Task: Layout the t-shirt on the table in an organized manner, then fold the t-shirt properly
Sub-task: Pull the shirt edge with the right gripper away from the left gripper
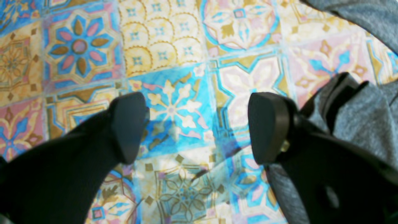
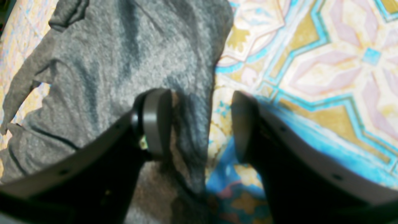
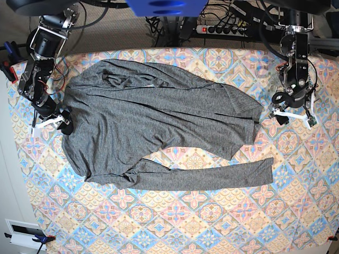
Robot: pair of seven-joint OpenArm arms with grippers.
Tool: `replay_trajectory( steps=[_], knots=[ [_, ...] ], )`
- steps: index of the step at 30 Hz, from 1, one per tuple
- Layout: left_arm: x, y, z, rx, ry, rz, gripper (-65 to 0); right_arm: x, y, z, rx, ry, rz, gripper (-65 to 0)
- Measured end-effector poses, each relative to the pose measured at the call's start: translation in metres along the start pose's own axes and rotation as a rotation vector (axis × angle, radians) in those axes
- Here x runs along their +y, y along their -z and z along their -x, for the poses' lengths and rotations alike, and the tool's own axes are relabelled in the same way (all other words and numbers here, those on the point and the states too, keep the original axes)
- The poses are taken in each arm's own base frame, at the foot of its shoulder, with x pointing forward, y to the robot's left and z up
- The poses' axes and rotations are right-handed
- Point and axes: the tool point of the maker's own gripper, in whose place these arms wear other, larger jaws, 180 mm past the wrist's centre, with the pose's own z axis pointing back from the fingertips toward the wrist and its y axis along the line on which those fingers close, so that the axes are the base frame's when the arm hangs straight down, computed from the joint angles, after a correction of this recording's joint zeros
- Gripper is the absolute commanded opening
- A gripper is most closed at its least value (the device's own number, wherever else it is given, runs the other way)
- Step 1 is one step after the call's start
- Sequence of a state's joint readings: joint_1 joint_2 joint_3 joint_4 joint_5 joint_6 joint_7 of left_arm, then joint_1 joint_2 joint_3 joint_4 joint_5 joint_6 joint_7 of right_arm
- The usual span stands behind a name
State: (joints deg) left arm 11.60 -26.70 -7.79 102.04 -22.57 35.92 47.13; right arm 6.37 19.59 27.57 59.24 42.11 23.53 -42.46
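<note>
The dark grey t-shirt (image 3: 159,116) lies spread over the patterned table (image 3: 185,222), with one long sleeve stretched along its near side. My right gripper (image 3: 62,120) is at the shirt's left edge. In the right wrist view the right gripper (image 2: 200,124) is open, one finger (image 2: 155,121) resting over the t-shirt (image 2: 93,62) and the other over the bare table (image 2: 326,62), the fabric edge lying between them. My left gripper (image 3: 283,114) is just right of the shirt. The left gripper (image 1: 200,127) stands open over the table (image 1: 171,46), with the t-shirt (image 1: 363,118) beside its right finger.
A power strip with cables (image 3: 228,26) runs behind the table's far edge. A blue mount (image 3: 159,8) sits at the top centre. A white device (image 3: 24,230) lies off the table's near left corner.
</note>
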Motion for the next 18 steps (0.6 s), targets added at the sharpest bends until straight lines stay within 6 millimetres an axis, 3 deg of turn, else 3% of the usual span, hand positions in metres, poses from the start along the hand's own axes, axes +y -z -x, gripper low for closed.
replay_trajectory(
  steps=[13,16,18],
  knots=[
    [-0.0002,0.0,0.0002,0.001,0.0,0.001,-14.8,0.0064,0.0059,0.0036,0.022,-0.045,-0.001,-35.2],
    [-0.0002,0.0,0.0002,0.001,0.0,0.001,-14.8,0.0053,0.0061,0.0028,0.019,-0.042,0.005,-41.9],
    [-0.0002,0.0,0.0002,0.001,0.0,0.001,-14.8,0.0025,0.0062,0.0031,0.02,-0.046,0.02,-50.8]
  ],
)
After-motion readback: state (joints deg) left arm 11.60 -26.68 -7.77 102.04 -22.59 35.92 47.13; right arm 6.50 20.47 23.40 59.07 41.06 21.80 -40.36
